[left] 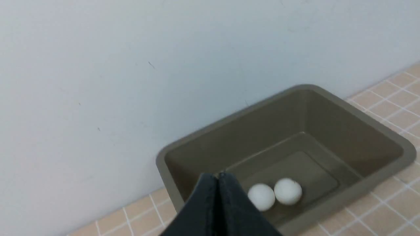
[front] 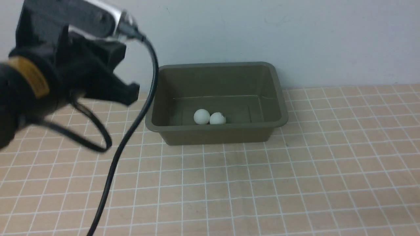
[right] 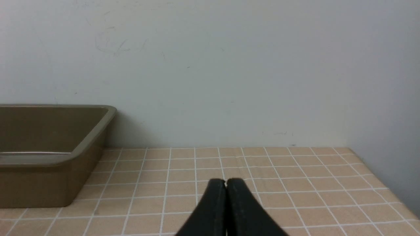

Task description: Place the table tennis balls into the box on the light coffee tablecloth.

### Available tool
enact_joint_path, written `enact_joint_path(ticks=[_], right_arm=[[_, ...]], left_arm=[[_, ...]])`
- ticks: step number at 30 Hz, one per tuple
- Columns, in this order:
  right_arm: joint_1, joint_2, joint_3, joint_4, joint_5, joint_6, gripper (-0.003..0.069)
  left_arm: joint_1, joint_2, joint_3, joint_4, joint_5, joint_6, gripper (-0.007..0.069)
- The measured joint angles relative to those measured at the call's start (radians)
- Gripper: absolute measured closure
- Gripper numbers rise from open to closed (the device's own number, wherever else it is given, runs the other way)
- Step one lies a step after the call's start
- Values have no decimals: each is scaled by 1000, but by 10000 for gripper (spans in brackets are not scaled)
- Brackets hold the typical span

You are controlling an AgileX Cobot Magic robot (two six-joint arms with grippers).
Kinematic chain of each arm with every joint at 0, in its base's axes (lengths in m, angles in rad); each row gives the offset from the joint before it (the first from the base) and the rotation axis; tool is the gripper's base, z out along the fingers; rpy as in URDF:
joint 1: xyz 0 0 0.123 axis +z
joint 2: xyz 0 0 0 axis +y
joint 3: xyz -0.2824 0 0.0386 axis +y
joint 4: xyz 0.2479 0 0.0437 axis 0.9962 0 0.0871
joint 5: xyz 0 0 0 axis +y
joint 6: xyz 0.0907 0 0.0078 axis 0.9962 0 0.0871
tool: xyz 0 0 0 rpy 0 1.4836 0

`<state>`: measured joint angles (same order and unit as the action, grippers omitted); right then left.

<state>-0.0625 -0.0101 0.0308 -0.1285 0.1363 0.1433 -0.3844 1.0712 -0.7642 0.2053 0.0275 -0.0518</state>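
Observation:
The olive-green box [front: 216,131] stands on the light coffee tablecloth [front: 295,183] near the back wall. Two white table tennis balls lie side by side on its floor by the near wall: a plain one [front: 201,116] and one with a small dark mark [front: 217,118]. They also show in the left wrist view [left: 261,196] [left: 287,191]. My left gripper [left: 218,175] is shut and empty, raised left of the box [left: 377,177]; it shows in the front view [front: 129,93]. My right gripper [right: 225,181] is shut and empty above the cloth, right of the box [right: 49,183].
A pale wall [front: 295,39] runs right behind the box. The left arm's black cable [front: 131,131] hangs down over the cloth at the box's left side. The cloth ends at a side wall [right: 387,131] on the far right.

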Motion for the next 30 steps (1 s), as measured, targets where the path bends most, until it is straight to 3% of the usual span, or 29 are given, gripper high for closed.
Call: enact_joint_path(ticks=[4,10,24,28,30], right_arm=[[0,0,0,0,0,0,677],[0,0,0,0,0,0,677],[0,0,0,0,1,-3,677],[0,0,0,0,2,-3,677],[0,0,0,0,2,-3,677]], left_arm=[[0,-123,237,0,-183,-4,693],[1,-267,442,5,-290,-25,693],[31,-319,530,-32,-270,147,693],[108,-423,545,-137,-223,165,693],[195,-508,562,-205,-185,168,693]])
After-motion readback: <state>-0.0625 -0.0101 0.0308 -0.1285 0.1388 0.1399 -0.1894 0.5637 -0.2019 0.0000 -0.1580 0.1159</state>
